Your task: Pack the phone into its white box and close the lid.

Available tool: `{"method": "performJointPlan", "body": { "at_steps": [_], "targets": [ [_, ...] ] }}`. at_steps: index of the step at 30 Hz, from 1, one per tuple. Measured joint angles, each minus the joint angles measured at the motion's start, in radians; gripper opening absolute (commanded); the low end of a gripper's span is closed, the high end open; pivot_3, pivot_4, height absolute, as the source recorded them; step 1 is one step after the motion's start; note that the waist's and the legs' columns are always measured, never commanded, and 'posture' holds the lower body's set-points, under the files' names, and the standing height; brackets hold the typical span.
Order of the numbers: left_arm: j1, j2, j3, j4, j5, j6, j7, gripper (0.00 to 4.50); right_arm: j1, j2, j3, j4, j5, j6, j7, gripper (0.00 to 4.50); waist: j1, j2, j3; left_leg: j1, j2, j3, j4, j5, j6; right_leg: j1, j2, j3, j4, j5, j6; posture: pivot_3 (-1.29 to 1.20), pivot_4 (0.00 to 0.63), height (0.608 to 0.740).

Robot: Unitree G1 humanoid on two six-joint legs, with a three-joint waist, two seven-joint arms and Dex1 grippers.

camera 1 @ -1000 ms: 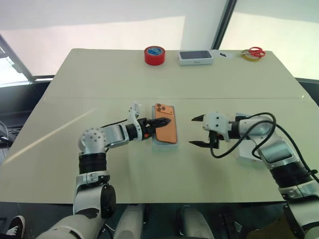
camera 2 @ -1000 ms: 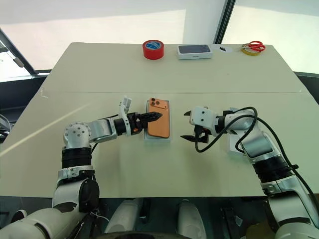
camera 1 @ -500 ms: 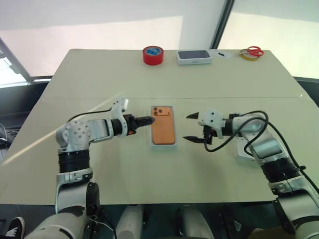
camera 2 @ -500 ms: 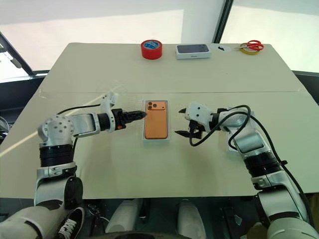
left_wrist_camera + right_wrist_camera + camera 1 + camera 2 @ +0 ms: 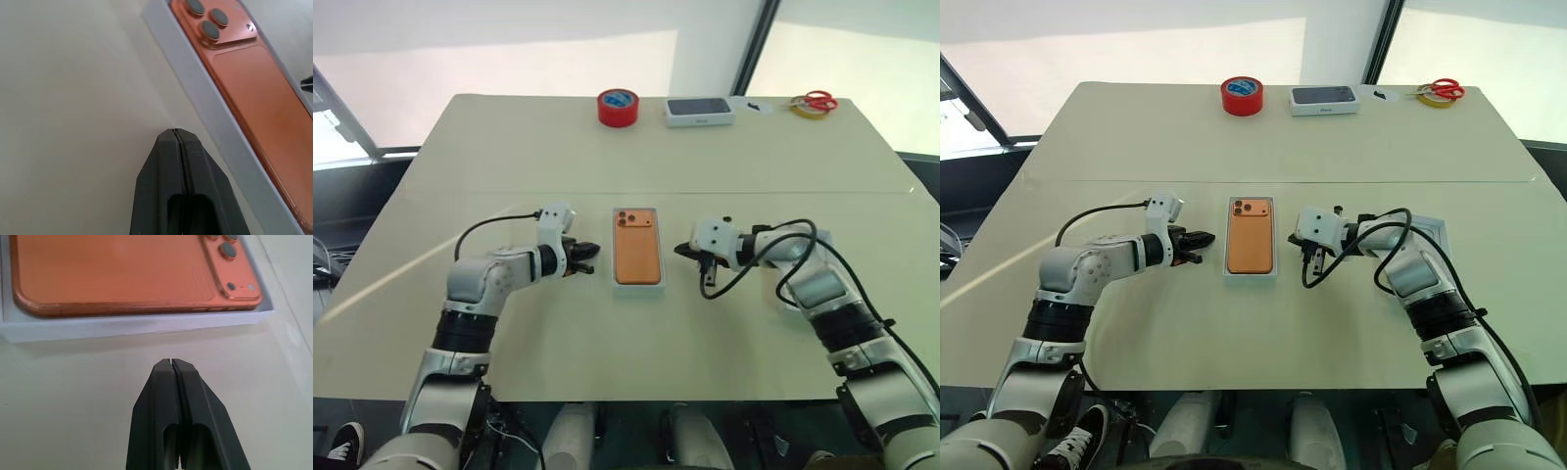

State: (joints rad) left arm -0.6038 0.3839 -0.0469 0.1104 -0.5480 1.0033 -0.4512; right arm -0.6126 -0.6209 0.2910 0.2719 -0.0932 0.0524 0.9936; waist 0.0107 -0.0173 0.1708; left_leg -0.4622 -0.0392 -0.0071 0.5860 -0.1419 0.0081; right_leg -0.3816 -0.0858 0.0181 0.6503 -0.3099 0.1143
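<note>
The orange phone (image 5: 637, 258) lies back up and flat inside the white box (image 5: 637, 291), its lenses at the far end. My left gripper (image 5: 585, 257) is shut and empty. It sits low over the table just left of the box, and its tip (image 5: 174, 131) points at the box wall (image 5: 210, 98). My right gripper (image 5: 682, 252) is also shut and empty. It is just right of the box, with its tip (image 5: 171, 362) a short way from the box's side (image 5: 137, 325). The lid (image 5: 1435, 233) lies open side up behind my right forearm, partly hidden.
At the table's far edge stand a red tape roll (image 5: 618, 108), a closed white box with a dark top (image 5: 699, 112), red-handled scissors (image 5: 817, 101) and a yellow tape ring (image 5: 800, 111). A seam (image 5: 509, 193) crosses the tabletop beyond the box.
Both grippers have gone from open to shut. My left gripper pulled off the phone to the box's left side. My right gripper moved in closer to the box's right side.
</note>
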Motion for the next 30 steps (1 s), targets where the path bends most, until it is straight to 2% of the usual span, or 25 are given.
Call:
{"method": "performJointPlan", "body": {
  "at_steps": [6, 11, 17, 21, 30],
  "targets": [
    [-0.054, -0.099, -0.047, 0.104, 0.021, -0.020, -0.112, 0.00, 0.038, -0.028, -0.006, -0.042, -0.001, 0.031, 0.006, 0.06, 0.005, 0.000, 0.000, -0.001, -0.001, 0.000, 0.003, -0.001, 0.002, 0.002, -0.001, -0.001, -0.001, 0.000, 0.000, 0.00, 0.150, 0.738],
    [-0.122, -0.213, -0.136, 0.214, 0.080, -0.081, -0.184, 0.00, 0.133, -0.153, -0.080, -0.113, 0.010, 0.076, 0.031, 0.06, 0.027, 0.000, 0.000, -0.001, -0.003, 0.000, 0.007, -0.003, 0.006, 0.006, -0.003, -0.001, -0.004, -0.001, -0.003, 0.00, 0.150, 0.738],
    [-0.241, -0.345, -0.174, 0.435, 0.161, -0.212, -0.248, 0.00, 0.264, -0.275, -0.180, -0.206, 0.050, 0.141, 0.066, 0.06, 0.029, 0.000, 0.000, -0.001, -0.003, 0.000, 0.007, -0.004, 0.006, 0.007, -0.003, -0.002, -0.004, -0.002, -0.003, 0.00, 0.150, 0.738],
    [-0.287, -0.410, -0.173, 0.501, 0.187, -0.267, -0.285, 0.00, 0.333, -0.331, -0.241, -0.234, 0.079, 0.178, 0.080, 0.06, 0.025, 0.001, 0.000, -0.001, -0.003, 0.001, 0.007, -0.004, 0.007, 0.007, -0.003, -0.002, -0.005, -0.002, -0.002, 0.00, 0.150, 0.738],
    [-0.270, -0.427, -0.174, 0.527, 0.229, -0.291, -0.316, 0.00, 0.357, -0.341, -0.261, -0.248, 0.074, 0.161, 0.056, 0.06, 0.024, 0.001, 0.001, -0.001, -0.001, 0.001, 0.009, -0.004, 0.006, 0.007, -0.002, -0.002, -0.004, -0.002, -0.002, 0.00, 0.150, 0.738]
  ]
}}
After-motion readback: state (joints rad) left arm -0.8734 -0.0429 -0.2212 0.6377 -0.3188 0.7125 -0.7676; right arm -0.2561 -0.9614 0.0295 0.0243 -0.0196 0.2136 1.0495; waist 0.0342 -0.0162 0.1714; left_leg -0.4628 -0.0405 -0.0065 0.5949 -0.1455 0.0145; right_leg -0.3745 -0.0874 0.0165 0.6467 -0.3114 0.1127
